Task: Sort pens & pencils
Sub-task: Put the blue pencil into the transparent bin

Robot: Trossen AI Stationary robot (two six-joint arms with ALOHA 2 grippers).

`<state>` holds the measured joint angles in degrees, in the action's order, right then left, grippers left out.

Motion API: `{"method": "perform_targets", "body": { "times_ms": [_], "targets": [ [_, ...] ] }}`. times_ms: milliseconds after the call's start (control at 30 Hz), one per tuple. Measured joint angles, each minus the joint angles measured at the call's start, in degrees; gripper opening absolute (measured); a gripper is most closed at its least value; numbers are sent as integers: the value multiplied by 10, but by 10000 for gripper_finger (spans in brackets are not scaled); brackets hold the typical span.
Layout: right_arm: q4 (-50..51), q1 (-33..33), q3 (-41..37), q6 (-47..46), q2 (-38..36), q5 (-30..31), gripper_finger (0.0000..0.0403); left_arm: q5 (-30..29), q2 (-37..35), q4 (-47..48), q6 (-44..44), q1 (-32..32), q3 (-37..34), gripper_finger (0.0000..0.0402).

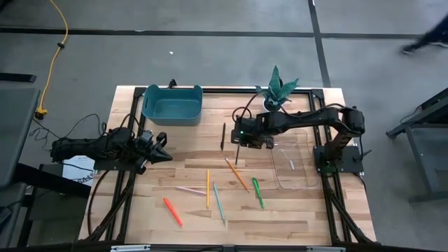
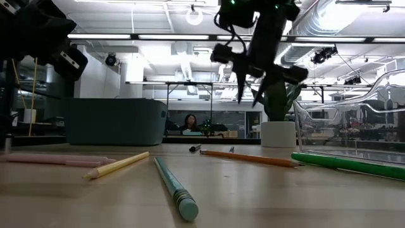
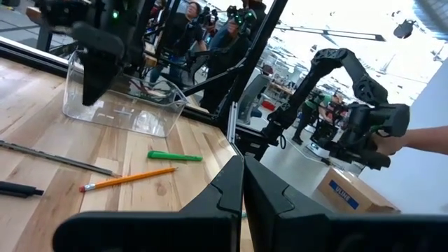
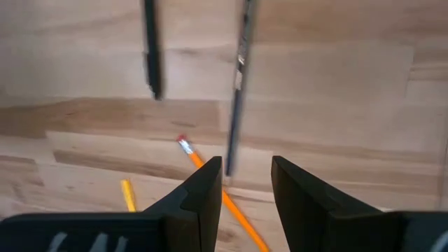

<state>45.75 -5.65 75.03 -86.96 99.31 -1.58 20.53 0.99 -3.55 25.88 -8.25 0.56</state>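
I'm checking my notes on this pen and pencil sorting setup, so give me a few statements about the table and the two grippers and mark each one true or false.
1. The teal bin has pens in it. False: no pens show in it; they lie on the table.
2. The right gripper is open above the table, near the dark brown pencil. True.
3. The left gripper is shut and holds nothing. True.
4. The green pen lies inside the clear tray. False: it lies on the wood beside the tray.
5. The red-orange pen lies at the table's front left. True.
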Motion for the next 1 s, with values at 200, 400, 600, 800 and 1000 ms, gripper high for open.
{"method": "perform_targets", "body": {
  "times_ms": [200, 400, 600, 800, 1000],
  "targets": [
    [127, -10, 107, 58, 62, 11, 114, 0, 0, 0, -1, 0, 0, 1],
    [139, -20, 190, 110, 140, -4, 114, 5, 0, 0, 3, 0, 0, 1],
    [163, -30, 221, 124, 193, -26, 114, 12, 0, -1, 5, 0, 0, 1],
    [169, -30, 220, 110, 204, -28, 114, 15, 0, -1, 4, 0, 0, 1],
    [167, -34, 220, 89, 204, -25, 114, 17, 0, -1, 2, 0, 0, 1]
  ]
}}
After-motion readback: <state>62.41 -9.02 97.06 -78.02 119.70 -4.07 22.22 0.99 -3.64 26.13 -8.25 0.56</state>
